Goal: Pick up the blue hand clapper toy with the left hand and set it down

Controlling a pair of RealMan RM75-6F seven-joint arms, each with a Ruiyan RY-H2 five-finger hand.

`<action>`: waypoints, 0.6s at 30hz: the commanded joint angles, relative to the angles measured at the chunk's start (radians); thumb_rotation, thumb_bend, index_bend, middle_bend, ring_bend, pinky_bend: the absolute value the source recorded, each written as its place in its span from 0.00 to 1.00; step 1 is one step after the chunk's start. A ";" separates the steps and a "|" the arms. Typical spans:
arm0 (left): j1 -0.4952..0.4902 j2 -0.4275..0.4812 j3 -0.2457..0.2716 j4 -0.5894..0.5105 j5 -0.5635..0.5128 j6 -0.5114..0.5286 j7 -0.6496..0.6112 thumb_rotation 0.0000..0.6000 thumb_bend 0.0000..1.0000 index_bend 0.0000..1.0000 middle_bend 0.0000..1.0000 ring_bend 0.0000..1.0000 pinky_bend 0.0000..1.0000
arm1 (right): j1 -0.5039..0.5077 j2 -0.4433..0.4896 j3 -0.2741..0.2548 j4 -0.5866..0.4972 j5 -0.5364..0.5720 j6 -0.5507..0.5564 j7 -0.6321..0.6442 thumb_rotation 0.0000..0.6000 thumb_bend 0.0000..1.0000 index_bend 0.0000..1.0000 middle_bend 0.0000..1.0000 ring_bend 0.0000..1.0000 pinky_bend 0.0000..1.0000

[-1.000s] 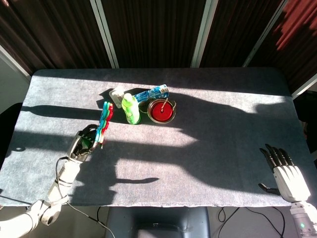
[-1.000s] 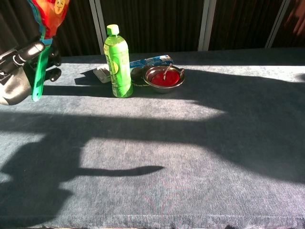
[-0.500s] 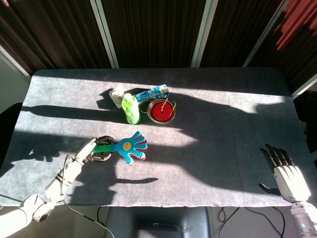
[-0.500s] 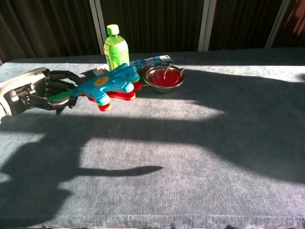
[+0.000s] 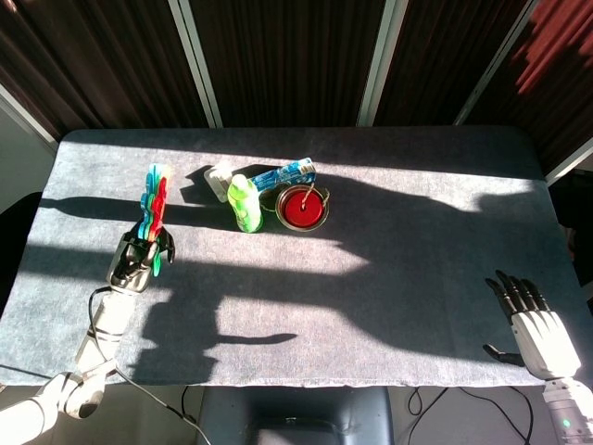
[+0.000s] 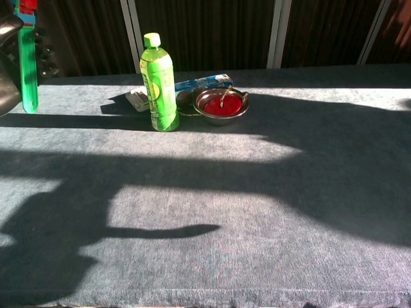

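My left hand (image 5: 135, 261) grips the green handle (image 6: 27, 67) of the hand clapper toy (image 5: 154, 206) and holds it upright above the left part of the table. Seen edge-on in the head view, the toy shows blue, red and green layers. The chest view catches only the handle and part of the left hand (image 6: 8, 58) at its top left corner. My right hand (image 5: 531, 326) rests open near the table's front right corner, holding nothing.
A green bottle (image 5: 245, 201) stands at the table's middle back, beside a metal bowl with red contents (image 5: 302, 208), a blue box (image 5: 285, 173) and a small white object (image 5: 219, 178). The grey cloth table (image 5: 389, 278) is crossed by strong shadows.
Half a second ago the toy was held sideways and pointed right well above the table. Now my left hand has swung it back upright and shifted left and farther back. The right hand has stayed still.
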 commanded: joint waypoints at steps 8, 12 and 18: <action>-0.057 -0.144 0.196 0.395 0.198 -0.130 0.897 1.00 0.71 0.84 0.80 0.55 0.70 | 0.001 0.004 0.000 0.001 0.001 -0.003 0.007 1.00 0.11 0.00 0.00 0.00 0.00; -0.083 -0.125 0.178 0.339 0.169 -0.155 0.874 1.00 0.71 0.84 0.80 0.55 0.70 | 0.004 0.004 -0.002 0.002 0.002 -0.012 0.005 1.00 0.11 0.00 0.00 0.00 0.00; -0.105 -0.112 0.175 0.292 0.146 -0.187 0.866 1.00 0.70 0.84 0.80 0.55 0.70 | 0.006 0.001 -0.003 0.003 0.004 -0.016 0.001 1.00 0.11 0.00 0.00 0.00 0.00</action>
